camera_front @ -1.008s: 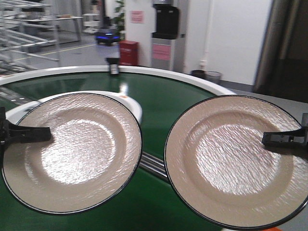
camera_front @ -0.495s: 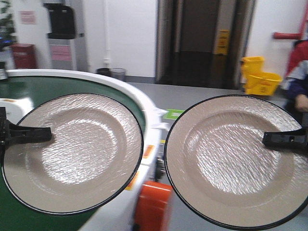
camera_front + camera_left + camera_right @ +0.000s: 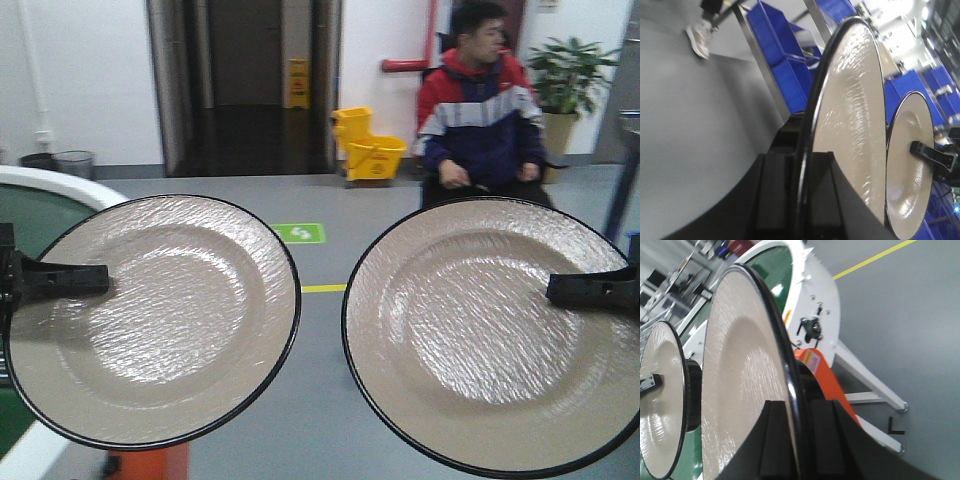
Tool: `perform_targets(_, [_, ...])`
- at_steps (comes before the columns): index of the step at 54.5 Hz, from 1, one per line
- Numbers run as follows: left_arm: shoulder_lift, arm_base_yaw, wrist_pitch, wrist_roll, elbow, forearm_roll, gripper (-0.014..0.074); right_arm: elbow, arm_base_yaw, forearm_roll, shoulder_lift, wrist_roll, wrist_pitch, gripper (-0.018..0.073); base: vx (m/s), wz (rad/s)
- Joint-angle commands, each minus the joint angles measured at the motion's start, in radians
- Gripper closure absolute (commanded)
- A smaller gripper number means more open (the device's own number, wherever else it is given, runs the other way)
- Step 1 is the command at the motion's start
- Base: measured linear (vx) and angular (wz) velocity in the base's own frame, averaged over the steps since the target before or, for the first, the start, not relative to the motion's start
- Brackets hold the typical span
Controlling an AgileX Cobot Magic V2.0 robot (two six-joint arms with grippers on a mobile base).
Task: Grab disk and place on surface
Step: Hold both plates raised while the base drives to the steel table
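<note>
Two beige disks with black rims are held up in the air side by side. My left gripper [image 3: 95,279] is shut on the rim of the left disk [image 3: 160,330], its jaws clamping the edge [image 3: 800,167] of that disk [image 3: 850,115]. My right gripper [image 3: 560,290] is shut on the right disk [image 3: 480,340], pinching the rim [image 3: 795,412] of this disk [image 3: 740,380]. Each wrist view also shows the other disk [image 3: 907,170] [image 3: 660,415]. The dark taped surface is out of view.
The green conveyor [image 3: 30,215] with its white rim [image 3: 50,182] lies at the far left, an orange part [image 3: 150,462] below it. Ahead are grey floor with a yellow line [image 3: 323,288], a yellow mop bucket [image 3: 370,145] and a seated person [image 3: 480,110]. Blue bins [image 3: 775,45] stand on racks.
The whole view has swung to the right: the conveyor slid off to the left, and the doorway, the bucket and the seated person came in. Both disks stay held the same way.
</note>
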Motion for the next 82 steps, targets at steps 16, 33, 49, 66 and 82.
perform_targets(16, [-0.047,-0.007,0.059,-0.016,-0.034,-0.151,0.0603,-0.035,-0.004,0.131,-0.044,0.006,0.000,0.0568,-0.02,-0.47])
perform_targets(33, [-0.047,-0.007,0.059,-0.016,-0.034,-0.150,0.0603,-0.035,-0.004,0.131,-0.061,0.006,0.001,0.0568,0.13,-0.48])
perform_targets(49, [-0.047,-0.007,0.059,-0.016,-0.034,-0.151,0.0603,-0.035,-0.004,0.131,-0.087,0.006,0.002,0.0568,0.26,-0.45])
perform_targets(66, [-0.047,-0.007,0.059,-0.016,-0.034,-0.151,0.0603,-0.035,-0.004,0.131,-0.183,0.006,0.002,0.0568,0.37,-0.17])
perform_targets(82, [-0.047,-0.007,0.059,-0.016,-0.034,-0.151,0.0603,-0.035,-0.004,0.132,-0.308,0.006,0.001,0.0568,0.46,0.06])
